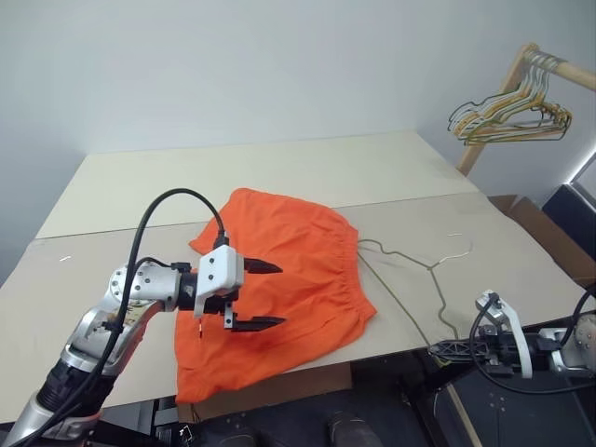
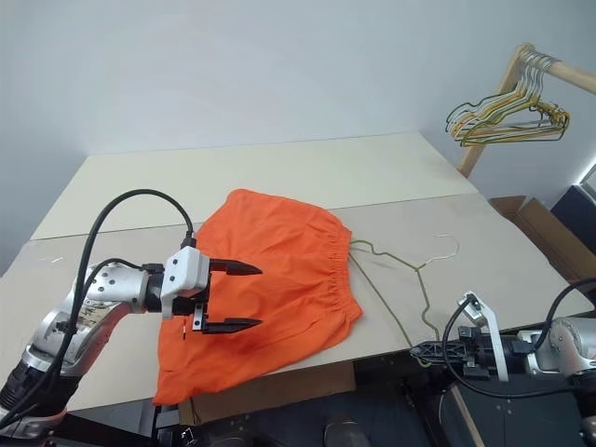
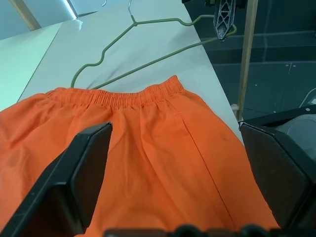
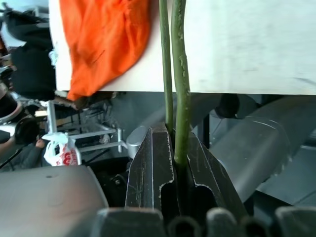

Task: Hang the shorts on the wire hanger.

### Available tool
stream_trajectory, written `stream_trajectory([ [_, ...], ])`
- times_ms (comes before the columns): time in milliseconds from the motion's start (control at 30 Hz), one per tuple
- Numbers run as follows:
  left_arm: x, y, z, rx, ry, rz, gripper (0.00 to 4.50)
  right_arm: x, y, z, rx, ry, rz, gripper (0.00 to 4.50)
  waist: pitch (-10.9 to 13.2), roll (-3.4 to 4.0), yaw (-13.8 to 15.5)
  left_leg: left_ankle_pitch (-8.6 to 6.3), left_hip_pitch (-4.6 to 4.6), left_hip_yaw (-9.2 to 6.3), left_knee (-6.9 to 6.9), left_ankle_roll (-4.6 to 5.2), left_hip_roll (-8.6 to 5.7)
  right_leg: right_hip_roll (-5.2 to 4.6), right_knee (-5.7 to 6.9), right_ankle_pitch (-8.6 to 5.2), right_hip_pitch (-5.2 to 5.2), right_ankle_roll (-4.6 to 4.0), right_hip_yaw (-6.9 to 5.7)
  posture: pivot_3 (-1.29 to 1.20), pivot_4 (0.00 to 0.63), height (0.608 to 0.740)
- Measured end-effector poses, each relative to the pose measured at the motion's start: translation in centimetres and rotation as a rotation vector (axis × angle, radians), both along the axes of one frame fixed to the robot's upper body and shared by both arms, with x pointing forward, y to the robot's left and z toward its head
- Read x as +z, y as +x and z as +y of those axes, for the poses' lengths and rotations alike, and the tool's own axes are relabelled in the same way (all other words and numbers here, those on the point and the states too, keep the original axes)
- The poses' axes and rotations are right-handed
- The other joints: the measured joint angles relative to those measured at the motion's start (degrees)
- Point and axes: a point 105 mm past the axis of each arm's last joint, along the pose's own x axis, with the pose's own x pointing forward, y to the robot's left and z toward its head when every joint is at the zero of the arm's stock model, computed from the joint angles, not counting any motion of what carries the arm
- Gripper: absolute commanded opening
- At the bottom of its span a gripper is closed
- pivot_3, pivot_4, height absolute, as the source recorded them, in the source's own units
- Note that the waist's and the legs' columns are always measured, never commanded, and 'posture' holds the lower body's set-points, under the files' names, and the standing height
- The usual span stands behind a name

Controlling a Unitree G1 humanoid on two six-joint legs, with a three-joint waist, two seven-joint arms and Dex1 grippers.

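Note:
The bright orange shorts lie spread on the table, their gathered waistband turned toward the wire hanger. My left gripper hovers just over the shorts' middle, jaws wide open with nothing between them. The thin grey-olive hanger lies flat to the right of the shorts, with its hook pointing to the far right. One corner of it sticks out past the table's front edge. There my right gripper is shut on the hanger's wire, at about the table's level.
A bunch of yellow and green wire hangers hangs from a wooden rod at the back right. A cardboard box stands beside the table's right edge. The table stretches bare behind the shorts.

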Motion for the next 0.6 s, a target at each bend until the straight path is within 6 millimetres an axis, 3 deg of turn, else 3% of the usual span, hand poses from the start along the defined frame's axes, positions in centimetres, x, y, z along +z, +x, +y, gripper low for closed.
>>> stream_trajectory([
  [300, -0.3, -0.1, 0.1, 0.004, 0.012, 0.002, 4.48, -0.3, -0.8, 1.7, 0.105, 0.063, 0.023, 0.00, 0.00, 0.00, 0.05, 0.00, 0.03, -0.01, 0.00, 0.00, 0.00, 0.00, 0.00, 0.00, 0.02, -0.01, 0.00, -0.09, 0.000, 0.740],
  [600, -0.9, -0.1, 0.1, 0.010, 0.044, -0.001, 4.48, -1.0, 3.3, 2.9, 0.090, 0.048, 0.036, 0.00, 0.00, 0.01, 0.20, -0.01, 0.09, -0.03, 0.00, 0.01, -0.01, 0.01, -0.02, 0.07, 0.11, -0.12, -0.04, -0.06, 0.000, 0.740],
])
